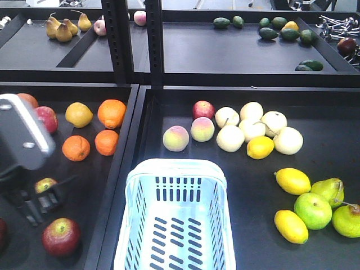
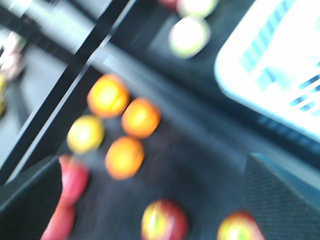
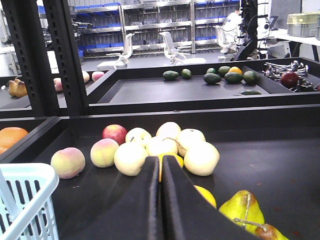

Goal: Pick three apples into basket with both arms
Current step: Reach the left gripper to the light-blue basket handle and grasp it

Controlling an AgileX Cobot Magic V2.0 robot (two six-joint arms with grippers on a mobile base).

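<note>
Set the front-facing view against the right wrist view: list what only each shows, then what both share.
Front-facing only: the left gripper over the left bin, dark red apples near it, and the basket seen from above, its visible interior holding nothing. Right wrist only: the right gripper, fingers pressed together, plus background shelving and chairs. Both: the basket, peaches, pale fruit cluster and avocados.
</note>
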